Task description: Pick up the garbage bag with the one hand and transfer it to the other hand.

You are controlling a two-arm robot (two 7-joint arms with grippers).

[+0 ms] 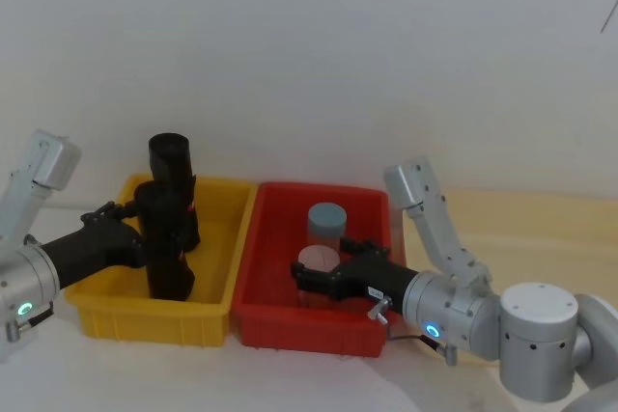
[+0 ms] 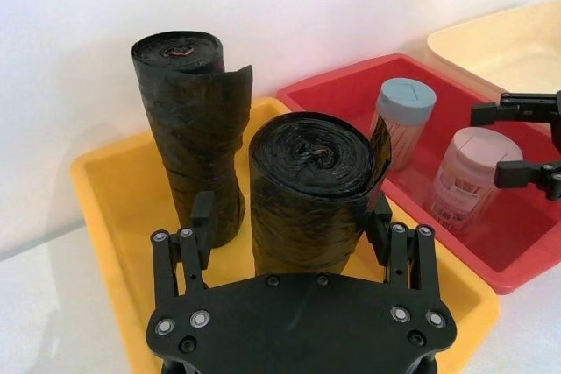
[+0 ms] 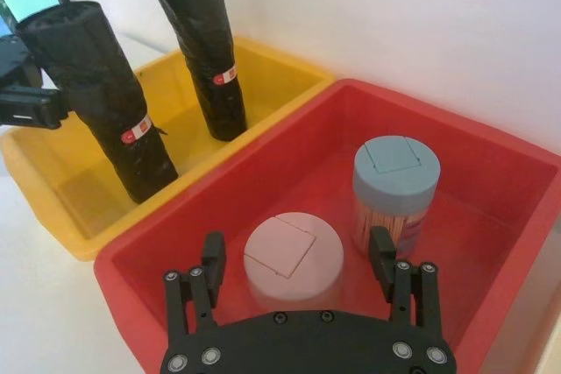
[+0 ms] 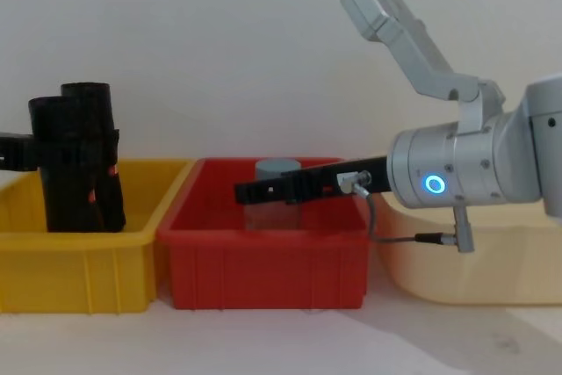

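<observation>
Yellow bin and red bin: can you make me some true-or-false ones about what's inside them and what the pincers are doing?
1. Two black rolls, the near roll and the far roll, stand in the yellow bin. True.
2. The left pincer is over the red bin. False: it is at the yellow bin, with one finger on each side of the near roll.
3. The red bin holds a blue-lid jar and a pink-lid jar. True.
4. The right pincer holds a black roll. False: it is open over the red bin, at the pink-lid jar.
</observation>
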